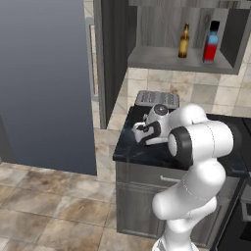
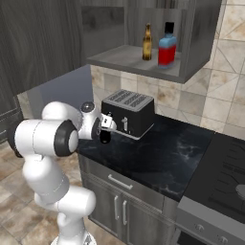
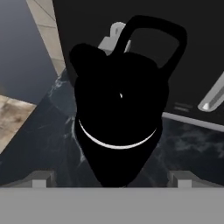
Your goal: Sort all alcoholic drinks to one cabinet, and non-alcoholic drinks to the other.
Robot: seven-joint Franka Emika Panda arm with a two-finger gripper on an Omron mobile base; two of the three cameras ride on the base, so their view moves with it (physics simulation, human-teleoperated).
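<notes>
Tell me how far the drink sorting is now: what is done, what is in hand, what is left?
Done: the amber beer bottle and the red-and-blue bottle stand together in the open wall cabinet. In hand: the open tool is lowered around the all-black bottle on the counter beside the toaster, not yet gripping it. Left: moving the non-alcoholic drinks to the other cabinet.

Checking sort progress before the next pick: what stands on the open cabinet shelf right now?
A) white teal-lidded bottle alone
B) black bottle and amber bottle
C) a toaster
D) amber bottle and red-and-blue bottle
D: the amber beer bottle and the red-and-blue bottle stand side by side on the open cabinet shelf.
</notes>
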